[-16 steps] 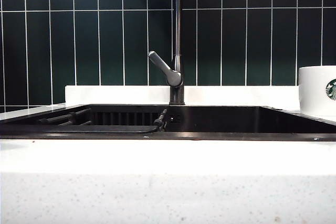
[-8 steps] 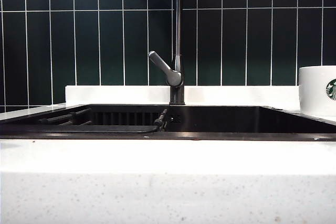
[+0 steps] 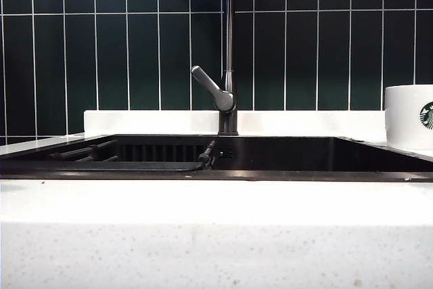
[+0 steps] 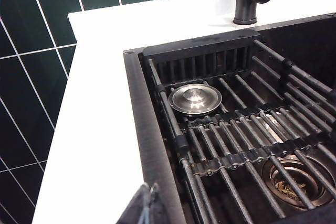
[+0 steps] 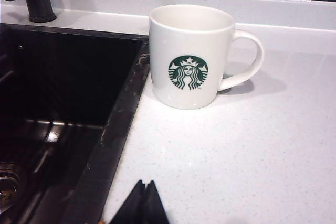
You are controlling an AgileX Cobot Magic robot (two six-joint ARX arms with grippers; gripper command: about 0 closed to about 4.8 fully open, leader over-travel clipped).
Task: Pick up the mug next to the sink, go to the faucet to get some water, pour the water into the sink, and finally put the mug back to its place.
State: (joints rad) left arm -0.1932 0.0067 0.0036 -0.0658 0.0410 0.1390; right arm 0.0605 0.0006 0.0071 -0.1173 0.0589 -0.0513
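Observation:
The white mug [image 5: 191, 56] with the green siren logo stands upright on the speckled countertop just beside the sink rim [image 5: 123, 114]; its handle points away from the sink. In the exterior view the mug [image 3: 408, 117] shows at the far right. My right gripper [image 5: 146, 183] is shut and empty, over the counter short of the mug. My left gripper [image 4: 149, 187] is shut and empty, above the sink's other rim [image 4: 144, 129]. The faucet [image 3: 229, 45] rises behind the sink [image 3: 223, 175], lever angled up to the left. No water runs.
A slotted black rack [image 4: 236, 145] lies inside the basin under a round metal stopper [image 4: 195, 98] and over a drain [image 4: 291, 179]. Dark green tiles [image 3: 122, 38] back the counter. White countertop [image 4: 97, 129] runs along the basin's side.

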